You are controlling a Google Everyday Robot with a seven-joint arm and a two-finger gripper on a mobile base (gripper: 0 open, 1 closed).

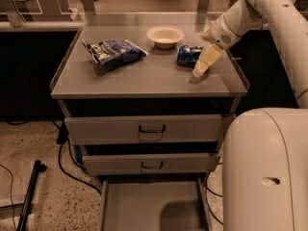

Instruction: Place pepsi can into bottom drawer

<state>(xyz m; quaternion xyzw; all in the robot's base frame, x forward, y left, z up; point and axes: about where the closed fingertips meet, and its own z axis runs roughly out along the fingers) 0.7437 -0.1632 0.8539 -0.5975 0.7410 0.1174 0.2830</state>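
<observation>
End effector (202, 67) just beside pepsi can (187, 56) on cabinet top (144, 78), grip unclear, bottom drawer (151, 207) open

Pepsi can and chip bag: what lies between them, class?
Only bare cabinet top, camera view; bowl sits farther back. Gripper hangs beside the pepsi can.

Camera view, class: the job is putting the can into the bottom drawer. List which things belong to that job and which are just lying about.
Belongs to the job:
can, on the cabinet top
bottom drawer, pulled open
gripper, down beside the can

Just lying about:
chip bag
bowl
two upper drawers
</observation>
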